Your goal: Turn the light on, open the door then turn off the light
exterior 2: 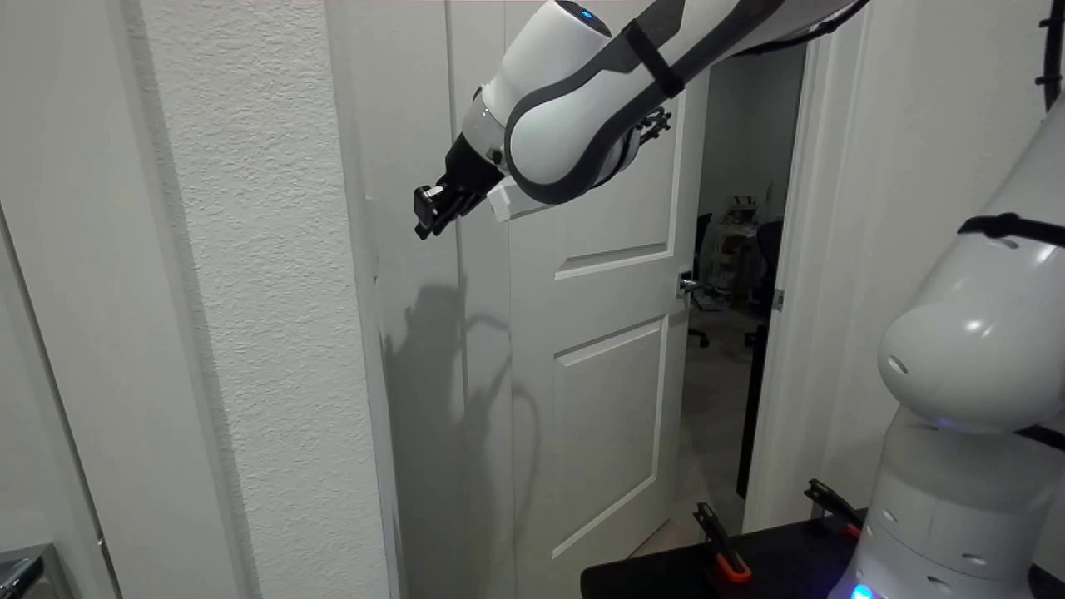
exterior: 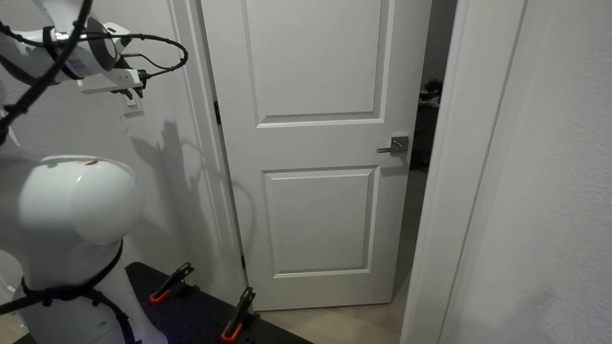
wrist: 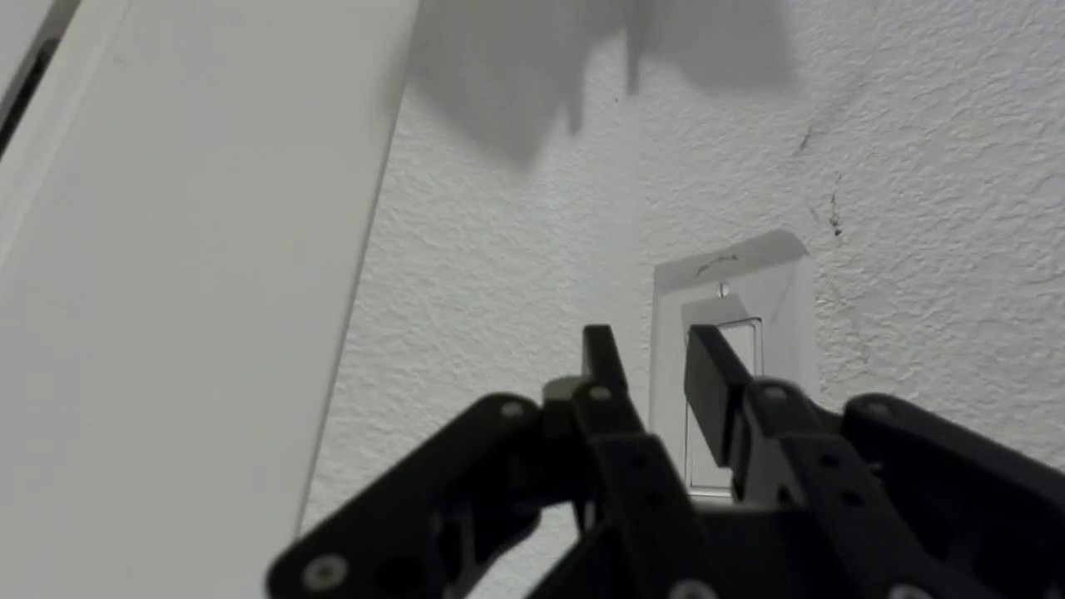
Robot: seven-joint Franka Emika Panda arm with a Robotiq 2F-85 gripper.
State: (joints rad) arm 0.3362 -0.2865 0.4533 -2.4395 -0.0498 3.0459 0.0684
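At the foot of the white robot arm (exterior: 81,200), two black-and-orange clamps (exterior: 237,315) stood at the edge of a black perforated tabletop (exterior: 191,320). Higher up, the black two-finger gripper (wrist: 653,358) was partly open: a narrow gap separated its fingertips, with nothing held between them. Directly past the gripper, a white rectangular switch plate (wrist: 786,333) with a long white rocker (wrist: 740,341) was mounted on the textured white wall (wrist: 499,274). From the wrist view, one fingertip covered part of the rocker; contact could not be determined. Next to the wall, within a plain white frame (exterior: 192,71), the tall white two-panel door (exterior: 320,148) stood ajar, its silver metal lever handle (exterior: 398,144) set near the free edge. Beyond that edge, a dim room (exterior 2: 715,399) was visible in both exterior views.
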